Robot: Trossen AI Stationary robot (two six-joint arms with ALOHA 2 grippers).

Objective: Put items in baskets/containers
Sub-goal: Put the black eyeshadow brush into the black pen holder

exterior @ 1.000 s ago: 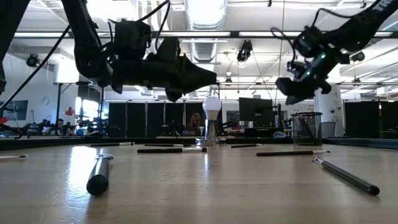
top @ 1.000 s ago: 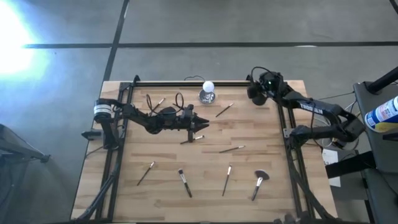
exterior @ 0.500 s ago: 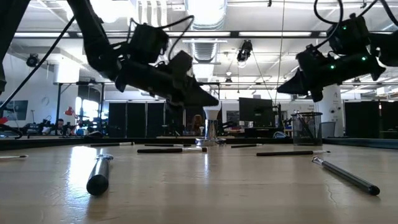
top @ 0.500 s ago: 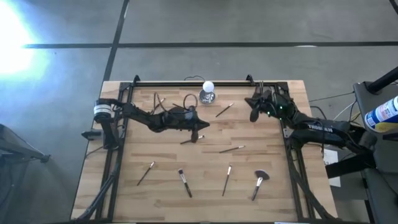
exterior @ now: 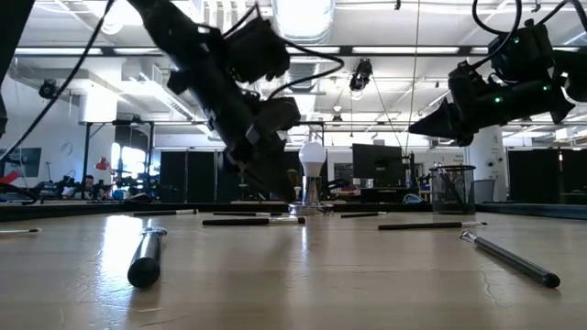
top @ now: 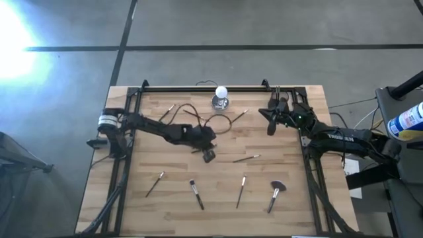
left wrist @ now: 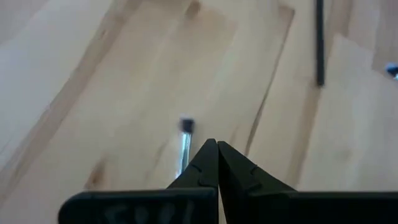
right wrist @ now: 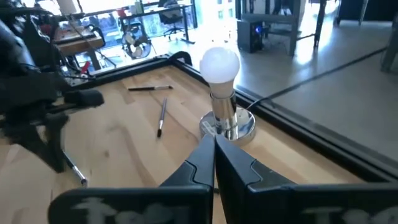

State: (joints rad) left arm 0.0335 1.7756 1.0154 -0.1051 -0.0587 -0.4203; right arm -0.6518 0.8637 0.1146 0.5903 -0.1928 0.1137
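Hanging tipped downward over the middle of the pale wooden bench (top: 165, 205): the left arm's dark two-finger tool (top: 208, 155), fingers clenched tip to tip on nothing in the left wrist view. Lying directly under and just ahead of those tips: a slim makeup brush with a silvery ferrule and dark head (left wrist: 185, 138), its long axis running roughly in line with the tool's pointing direction, so needing opened fingers but no real turn of the wrist to straddle it. Nearer arm for this brush, by the high view: the left. Waiting raised near the far right corner: the right arm's dark tool (top: 269, 122), likewise clenched empty. Standing by that corner in the low view: a small black cylindrical mesh cup (exterior: 452, 189), well apart from the left tool.
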